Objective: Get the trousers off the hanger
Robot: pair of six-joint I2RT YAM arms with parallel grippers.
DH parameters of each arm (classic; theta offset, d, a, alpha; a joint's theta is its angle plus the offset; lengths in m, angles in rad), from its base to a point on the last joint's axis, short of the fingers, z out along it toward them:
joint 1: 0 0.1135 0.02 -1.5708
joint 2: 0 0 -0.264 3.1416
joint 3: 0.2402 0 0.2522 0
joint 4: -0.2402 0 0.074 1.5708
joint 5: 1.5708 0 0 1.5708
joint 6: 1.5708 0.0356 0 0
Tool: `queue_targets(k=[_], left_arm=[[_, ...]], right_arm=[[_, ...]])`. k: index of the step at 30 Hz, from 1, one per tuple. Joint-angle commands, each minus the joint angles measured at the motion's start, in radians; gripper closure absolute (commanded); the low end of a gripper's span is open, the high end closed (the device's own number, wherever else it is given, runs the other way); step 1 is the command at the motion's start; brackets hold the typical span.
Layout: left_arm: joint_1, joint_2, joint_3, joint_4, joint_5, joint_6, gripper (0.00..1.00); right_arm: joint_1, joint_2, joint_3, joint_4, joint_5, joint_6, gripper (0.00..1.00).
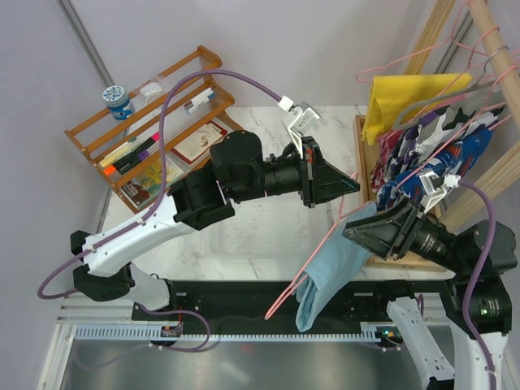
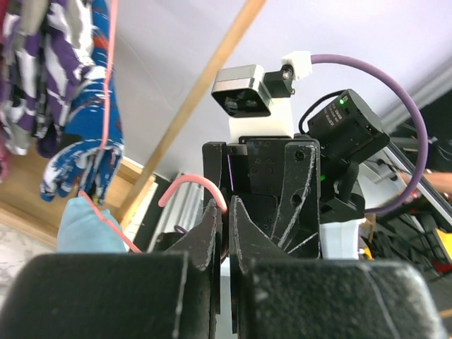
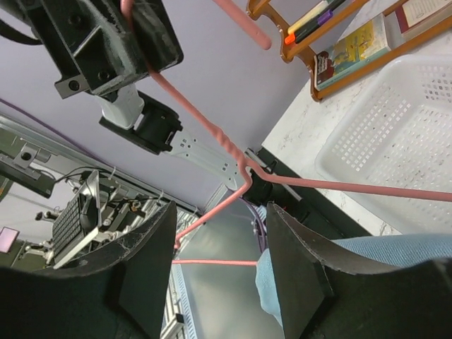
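The left arm reached toward the table's right edge, its left gripper [image 1: 351, 184] pinched closed. The right gripper [image 1: 351, 231] pointed leftward, fingers spread wide.

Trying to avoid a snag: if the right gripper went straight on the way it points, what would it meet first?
Probably the hanger: its twisted neck crosses just ahead of the open right gripper; depth is unclear.

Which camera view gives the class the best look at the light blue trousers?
The top external view: it shows nearly the whole trousers draped over the pink hanger. The left wrist view catches only a small blue corner at lower left; the right wrist view only a strip along its bottom edge.
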Motion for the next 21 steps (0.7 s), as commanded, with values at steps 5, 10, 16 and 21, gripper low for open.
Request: queue_targets(k=[5, 10, 16, 21], left_arm=[[-0.002, -0.090, 0.003, 0.178, -0.221, 0.087, 0.98], [-0.002, -0.087, -0.004, 0.192, -0.284, 0.110, 0.98], [-0.002, -0.056, -0.003, 0.216, -0.337, 0.142, 0.98], [-0.002, -0.019, 0.009, 0.267, -0.353, 0.144, 0.98]], right_arm=[[0.017, 0.164, 0.055, -0.041, 0.047, -0.104, 0.40], [0.017, 0.189, 0.036, 0.061, 0.070, -0.025, 0.39], [0.017, 0.187, 0.009, 0.167, 0.027, 0.064, 0.40], [0.037, 0.204, -0.006, 0.129, 0.033, 0.031, 0.42]])
